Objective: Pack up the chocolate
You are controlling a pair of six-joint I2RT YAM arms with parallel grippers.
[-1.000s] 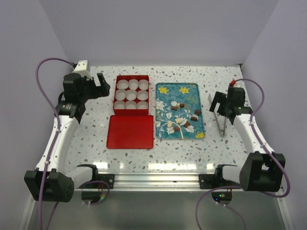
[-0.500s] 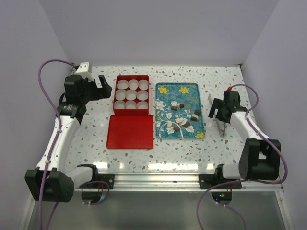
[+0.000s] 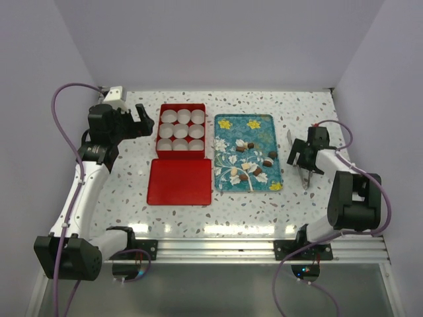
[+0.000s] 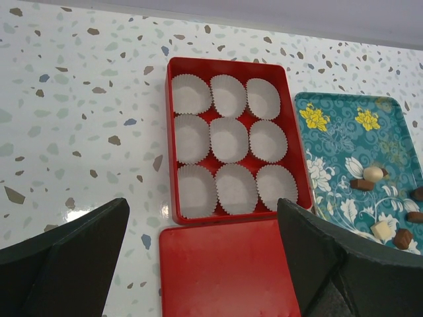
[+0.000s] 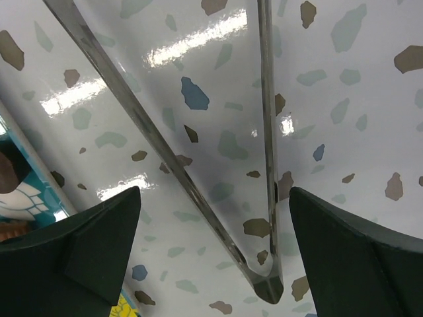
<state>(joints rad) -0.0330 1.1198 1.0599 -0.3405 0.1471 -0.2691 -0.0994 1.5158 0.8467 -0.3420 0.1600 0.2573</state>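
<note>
Right hand (image 3: 299, 158), jaws wide and empty, hangs over the steel tongs (image 5: 173, 158) at frame right, and it should straddle both arms squarely before squeezing, with the chocolate (image 3: 268, 161) waiting on the teal tray (image 3: 264, 125), centre-right.

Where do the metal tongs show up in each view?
Top external: tongs lie right of the teal tray, beneath the right hand.
Left wrist: not in view.
Right wrist: tongs fill the frame, hinge at the bottom.
Shared landmark: teal tray.
</note>
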